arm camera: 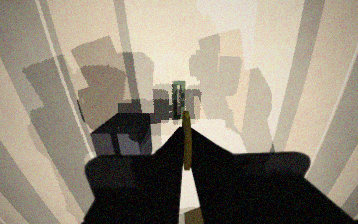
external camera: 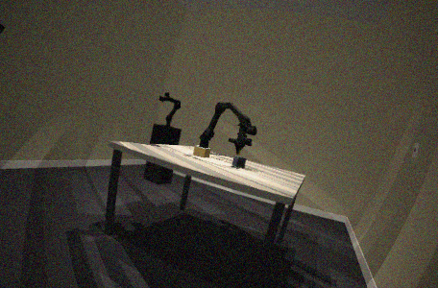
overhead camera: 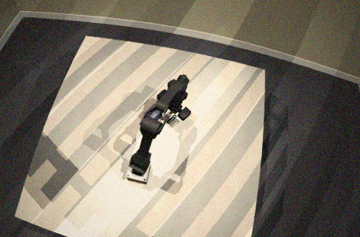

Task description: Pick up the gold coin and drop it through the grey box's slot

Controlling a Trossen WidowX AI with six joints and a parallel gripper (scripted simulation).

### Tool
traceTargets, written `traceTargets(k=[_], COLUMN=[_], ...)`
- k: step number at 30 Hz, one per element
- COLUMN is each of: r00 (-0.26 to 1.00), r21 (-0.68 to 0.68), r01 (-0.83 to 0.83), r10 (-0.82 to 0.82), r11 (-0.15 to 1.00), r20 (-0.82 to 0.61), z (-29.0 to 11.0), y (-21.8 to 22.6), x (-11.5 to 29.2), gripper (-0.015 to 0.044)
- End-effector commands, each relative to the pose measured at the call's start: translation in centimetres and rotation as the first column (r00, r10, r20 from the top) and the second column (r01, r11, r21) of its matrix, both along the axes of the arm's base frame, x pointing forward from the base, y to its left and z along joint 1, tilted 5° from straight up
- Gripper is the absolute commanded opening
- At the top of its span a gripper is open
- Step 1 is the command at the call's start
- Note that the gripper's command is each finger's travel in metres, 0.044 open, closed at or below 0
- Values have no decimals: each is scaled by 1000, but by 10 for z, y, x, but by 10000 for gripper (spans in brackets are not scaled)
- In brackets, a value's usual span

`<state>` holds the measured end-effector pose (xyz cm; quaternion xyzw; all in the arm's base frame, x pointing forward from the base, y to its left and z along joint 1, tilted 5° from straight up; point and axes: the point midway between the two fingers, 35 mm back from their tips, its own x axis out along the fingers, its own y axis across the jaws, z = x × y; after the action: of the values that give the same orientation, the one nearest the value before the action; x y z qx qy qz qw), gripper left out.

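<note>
In the wrist view my gripper [arm camera: 184, 131] is shut on the gold coin [arm camera: 187, 150], which I see edge-on as a thin upright strip between the dark fingers. The dark-green holder [arm camera: 178, 96] stands empty on the table ahead of the coin. The grey box [arm camera: 122, 134] sits below and to the left of the fingers; its slot does not show. In the exterior view the gripper [external camera: 240, 145] hangs a little above the dark box [external camera: 238, 162]. In the top view the arm [overhead camera: 150, 124] covers the fingers and the coin.
The arm's base [overhead camera: 139, 174] [external camera: 202, 152] is bolted near the table's middle. The table top [overhead camera: 227, 118] [external camera: 272, 180] carries striped light and hard shadows. A second dark arm on a block [external camera: 165, 132] stands on the floor behind the table.
</note>
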<state>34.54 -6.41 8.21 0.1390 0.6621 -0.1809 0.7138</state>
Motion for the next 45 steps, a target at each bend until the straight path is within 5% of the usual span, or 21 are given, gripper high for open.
traceTargets(k=[1,45], r00=[1000,1000], r21=[-3,10], r01=[1,-5], r10=[-1,5], r11=[1000,1000], r20=[-2,-5], z=[0,-8], y=[10,101], x=[-2,-16], gripper=[0,0])
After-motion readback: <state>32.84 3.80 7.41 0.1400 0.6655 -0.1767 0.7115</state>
